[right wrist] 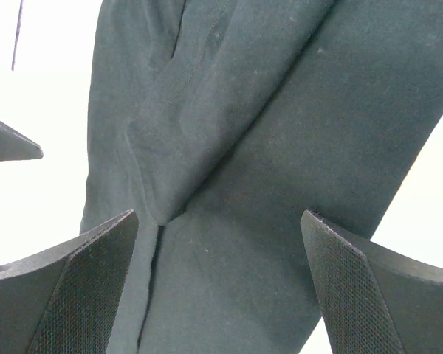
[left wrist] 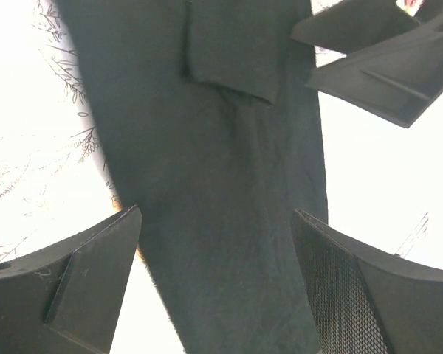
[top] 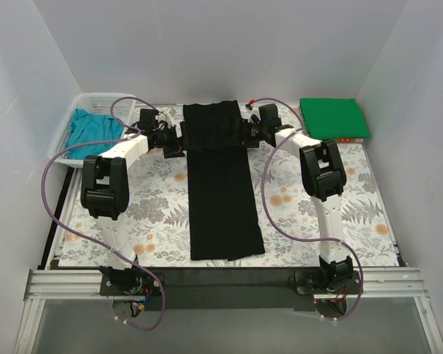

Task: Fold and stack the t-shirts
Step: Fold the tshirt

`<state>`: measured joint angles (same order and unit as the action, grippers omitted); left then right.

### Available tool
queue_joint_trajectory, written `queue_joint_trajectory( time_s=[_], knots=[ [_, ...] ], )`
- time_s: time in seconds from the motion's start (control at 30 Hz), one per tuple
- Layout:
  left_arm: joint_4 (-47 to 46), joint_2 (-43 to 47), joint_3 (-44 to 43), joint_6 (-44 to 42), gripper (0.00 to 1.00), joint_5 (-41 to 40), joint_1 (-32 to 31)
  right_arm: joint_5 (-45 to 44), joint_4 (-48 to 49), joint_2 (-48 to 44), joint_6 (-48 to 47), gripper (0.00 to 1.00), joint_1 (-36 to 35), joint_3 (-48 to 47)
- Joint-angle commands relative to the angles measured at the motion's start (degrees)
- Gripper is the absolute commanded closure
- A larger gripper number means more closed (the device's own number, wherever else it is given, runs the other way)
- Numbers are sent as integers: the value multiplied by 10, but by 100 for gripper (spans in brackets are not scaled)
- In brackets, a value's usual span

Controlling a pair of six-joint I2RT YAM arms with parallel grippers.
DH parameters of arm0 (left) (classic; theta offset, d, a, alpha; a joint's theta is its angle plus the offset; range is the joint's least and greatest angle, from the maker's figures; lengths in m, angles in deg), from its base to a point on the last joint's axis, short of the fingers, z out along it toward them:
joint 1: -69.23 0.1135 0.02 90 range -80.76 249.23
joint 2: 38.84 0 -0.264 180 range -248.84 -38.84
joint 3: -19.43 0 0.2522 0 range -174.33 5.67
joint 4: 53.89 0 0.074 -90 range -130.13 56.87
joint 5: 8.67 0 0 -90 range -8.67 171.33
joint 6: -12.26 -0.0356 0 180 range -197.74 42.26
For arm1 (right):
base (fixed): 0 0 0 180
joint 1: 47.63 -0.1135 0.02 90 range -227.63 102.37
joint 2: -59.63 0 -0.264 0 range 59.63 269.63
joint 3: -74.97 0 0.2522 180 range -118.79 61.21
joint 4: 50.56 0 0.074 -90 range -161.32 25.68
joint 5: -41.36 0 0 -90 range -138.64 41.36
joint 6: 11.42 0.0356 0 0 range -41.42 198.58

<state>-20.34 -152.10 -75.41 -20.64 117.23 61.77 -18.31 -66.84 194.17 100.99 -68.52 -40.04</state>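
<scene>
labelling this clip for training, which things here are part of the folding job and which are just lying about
Job:
black t-shirt, folded lengthwise mid-table
green t-shirt, folded, far right
teal t-shirt, crumpled, far left

Just there:
white mesh basket
floral table cover

No text, labels, brands or numbers can be read anywhere.

Seen from above, the left pincer [top: 176, 141] and right pincer [top: 249, 133] blend into the black t-shirt [top: 225, 192], tips indistinct; the basket [top: 103, 98] half hides the teal t-shirt [top: 92, 129]; wrist views bleach the table [left wrist: 29, 169] white.
</scene>
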Motion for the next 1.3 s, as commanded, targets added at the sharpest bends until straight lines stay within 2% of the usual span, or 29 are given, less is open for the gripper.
queue_joint_trajectory(
  time_s=[0.0,0.13,0.43,0.6,0.7,0.83,0.87,0.93,1.0,1.07,1.17,1.2,1.23,1.27],
  knots=[
    [-5,8,-26,4,18,-3,-2,-32,-3,-34,25,2,21,56],
    [-5,0,-36,6,19,6,-2,-26,2,-38,17,2,24,60],
    [-5,21,-23,-16,17,-4,-2,0,-6,16,13,2,49,-32],
    [13,36,-35,-45,2,-1,-2,70,-6,-25,17,2,41,-37],
    [18,74,-24,-80,2,16,0,95,-14,-94,-4,2,37,-14],
    [-5,218,42,-168,2,20,0,61,-86,-225,-143,2,31,18],
    [-6,246,71,-215,2,15,0,47,-129,-280,-223,2,25,32],
    [-9,323,95,-244,2,-7,0,18,-161,-334,-314,2,23,58],
    [-9,369,127,-273,2,-39,-1,-9,-181,-413,-401,2,23,116],
    [1,424,145,-305,2,-36,-4,-28,-181,-491,-448,2,23,181],
    [56,472,160,-377,2,9,-8,-50,-193,-586,-553,2,23,244],
    [117,481,160,-416,2,62,-8,-21,-209,-610,-585,2,23,273],
    [158,495,164,-489,2,85,-11,-11,-234,-630,-646,2,20,282],
    [197,504,173,-527,2,96,-17,-11,-284,-663,-669,2,0,291]
  ],
)
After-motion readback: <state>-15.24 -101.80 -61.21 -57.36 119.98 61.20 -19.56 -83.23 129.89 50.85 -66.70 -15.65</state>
